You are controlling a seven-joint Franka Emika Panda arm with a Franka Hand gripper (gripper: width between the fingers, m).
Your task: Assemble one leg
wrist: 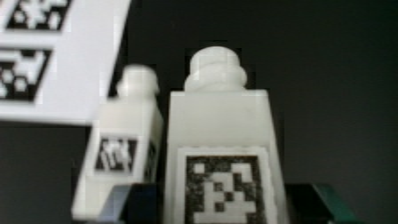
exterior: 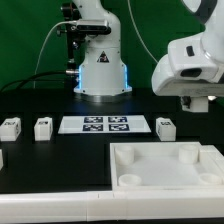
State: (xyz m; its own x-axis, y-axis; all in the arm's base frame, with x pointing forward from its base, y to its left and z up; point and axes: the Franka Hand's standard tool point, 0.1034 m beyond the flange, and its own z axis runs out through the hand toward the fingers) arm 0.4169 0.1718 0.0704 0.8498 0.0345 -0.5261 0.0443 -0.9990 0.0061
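In the wrist view a white leg (wrist: 217, 140) with a black-and-white tag stands upright between my two dark fingers, peg end away from the camera. My gripper (wrist: 217, 202) is shut on its lower part. A second leg (wrist: 125, 135) lies just beside it, lower down. In the exterior view my gripper (exterior: 196, 101) hangs above the table at the right, and the held leg shows there as a white block under it. One leg (exterior: 166, 127) lies on the table below and left of the gripper. Two more legs (exterior: 43, 127) (exterior: 10, 126) lie at the exterior view's left.
The marker board (exterior: 105, 124) lies mid-table and shows in the wrist view (wrist: 50, 55). The large white tray-like piece with corner sockets (exterior: 165, 172) lies at the front right. The robot base (exterior: 100, 70) stands at the back. A white part (exterior: 1, 158) peeks in at the left edge.
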